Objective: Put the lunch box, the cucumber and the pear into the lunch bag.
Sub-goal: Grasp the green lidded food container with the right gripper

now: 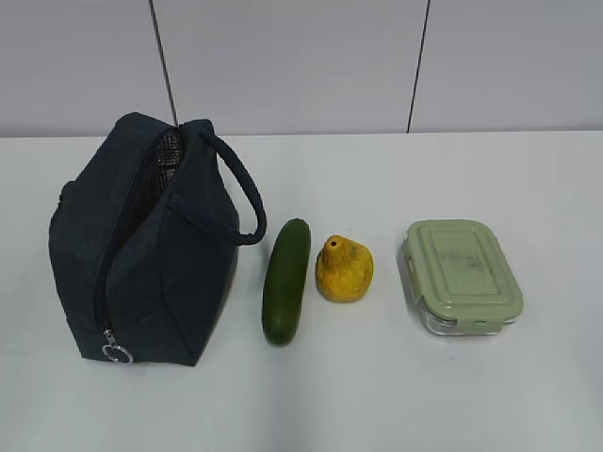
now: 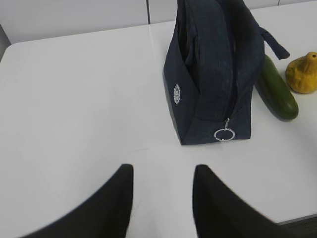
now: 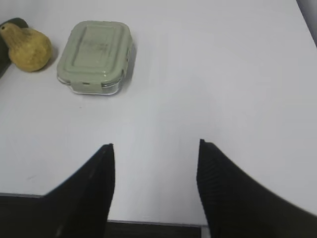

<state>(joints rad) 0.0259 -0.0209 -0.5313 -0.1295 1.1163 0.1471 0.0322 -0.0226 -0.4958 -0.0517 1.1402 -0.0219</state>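
Observation:
The navy lunch bag (image 1: 141, 250) stands at the left of the white table, its top partly unzipped, a silver ring pull (image 1: 117, 354) at its near end. Right of it lie the dark green cucumber (image 1: 286, 280), the yellow pear (image 1: 344, 269) and the lunch box (image 1: 462, 275) with its sage-green lid, in a row. My left gripper (image 2: 162, 171) is open and empty over bare table, short of the lunch bag (image 2: 214, 69). My right gripper (image 3: 155, 147) is open and empty near the table's front edge, well short of the lunch box (image 3: 95, 55). Neither gripper shows in the exterior view.
The white table (image 1: 490, 395) runs to a grey panelled wall behind. A strap handle (image 1: 240, 193) loops out from the bag toward the cucumber. The table's front edge (image 3: 148, 223) lies just under my right gripper.

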